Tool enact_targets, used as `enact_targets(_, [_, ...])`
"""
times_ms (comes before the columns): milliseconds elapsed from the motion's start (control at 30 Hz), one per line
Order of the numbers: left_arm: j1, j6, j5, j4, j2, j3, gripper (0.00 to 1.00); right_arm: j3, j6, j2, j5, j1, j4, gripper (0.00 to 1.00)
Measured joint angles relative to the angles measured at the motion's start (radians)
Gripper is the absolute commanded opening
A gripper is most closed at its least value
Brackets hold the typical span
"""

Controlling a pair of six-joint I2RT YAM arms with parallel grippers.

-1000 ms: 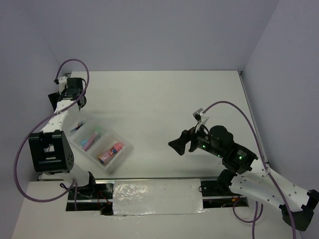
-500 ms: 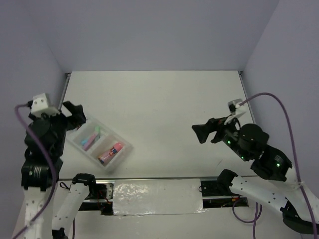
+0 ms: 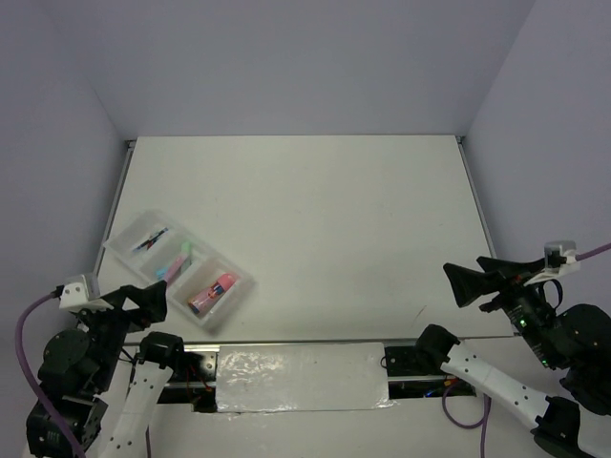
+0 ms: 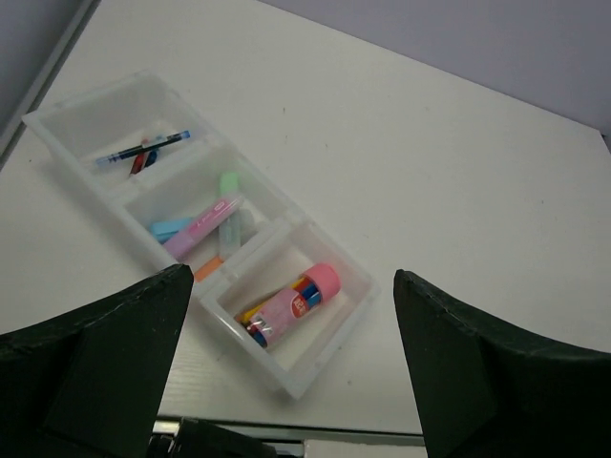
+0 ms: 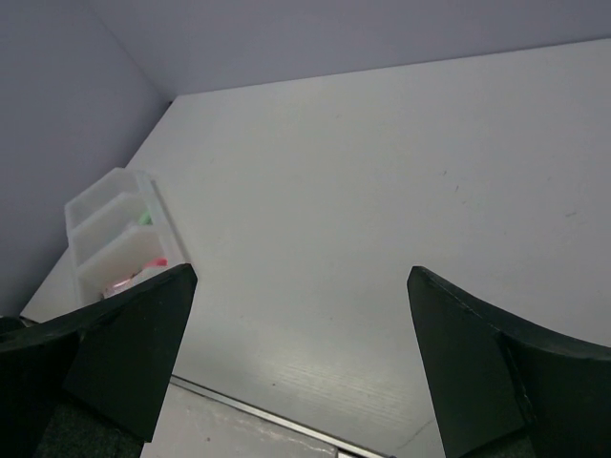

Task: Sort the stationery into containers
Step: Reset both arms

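A white counter [image 3: 315, 210] is spanning the whole enclosure, its matte surface showing a few faint dark specks. Three plain pale-lavender panels are closing it in: a back wall [image 3: 305, 67] is rising behind the far edge, while a left wall [image 3: 48, 162] and a right wall [image 3: 544, 134] are slanting along the sides. A thin metal strip [image 3: 116, 196] is running down the counter's left edge. At the near edge a crinkled silvery sheet [image 3: 301, 377] is lying beside a long metal rail [image 3: 315, 343]. Soft, even light is falling throughout, casting only weak shadows
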Motion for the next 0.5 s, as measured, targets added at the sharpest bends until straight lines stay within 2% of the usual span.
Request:
enact_targets(100, [-0.032, -0.022, -0.050, -0.059, -0.029, 0.027, 0.99, -0.003, 0.008, -0.031, -0.005, 0.000, -0.038, 1.00])
enact_targets(233, [-0.072, -0.050, -0.132, -0.130, -0.027, 0.142, 0.99, -0.033, 0.021, -0.035, -0.027, 0.000, -0.067, 1.00])
enact_targets(500, [-0.121, -0.080, -0.212, -0.232, -0.031, 0.263, 0.99, -0.067, 0.034, -0.053, -0.048, 0.000, -0.091, 1.00])
